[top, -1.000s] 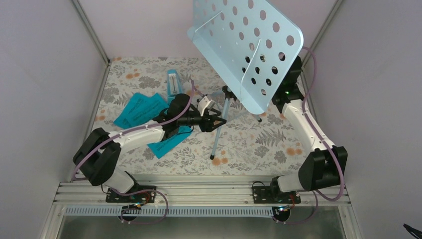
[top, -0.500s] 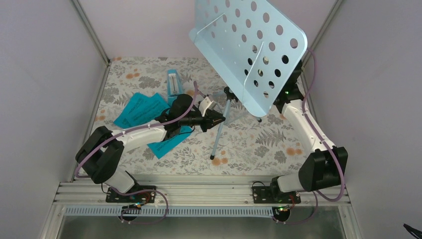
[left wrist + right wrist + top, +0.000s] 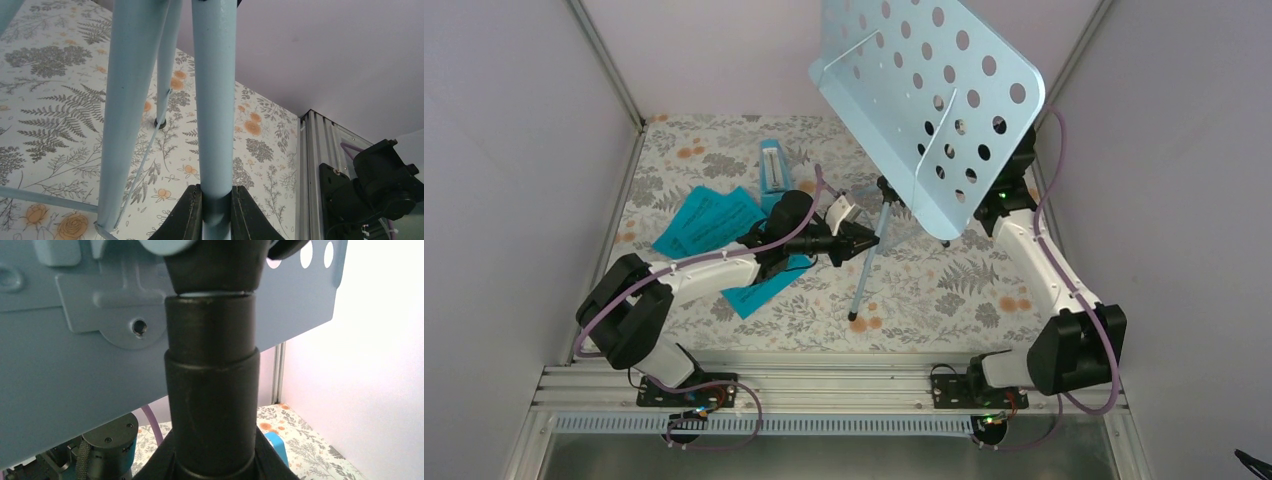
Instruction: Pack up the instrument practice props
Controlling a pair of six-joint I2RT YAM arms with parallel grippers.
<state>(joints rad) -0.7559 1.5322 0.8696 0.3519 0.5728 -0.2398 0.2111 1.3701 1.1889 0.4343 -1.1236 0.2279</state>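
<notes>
The light blue music stand stands mid-table, its perforated desk [image 3: 929,105] tilted high at the back. My left gripper [image 3: 864,242] is shut on one tripod leg [image 3: 866,268]; the left wrist view shows that leg [image 3: 215,100] clamped between my fingers. My right gripper is hidden behind the desk in the top view; in the right wrist view it [image 3: 212,460] is shut on the stand's black collar [image 3: 212,400] under the desk bracket [image 3: 100,305]. Teal sheet-music pages [image 3: 704,222] lie at the left, one page [image 3: 759,285] under my left arm. The light blue metronome [image 3: 771,165] stands behind them.
A floral cloth [image 3: 924,290] covers the table. Grey walls close in the left, right and back. A metal rail [image 3: 824,385] runs along the near edge. The other tripod legs [image 3: 127,115] show in the left wrist view.
The desk has barely moved. My left gripper has moved a little right along the leg and has closed on it.
</notes>
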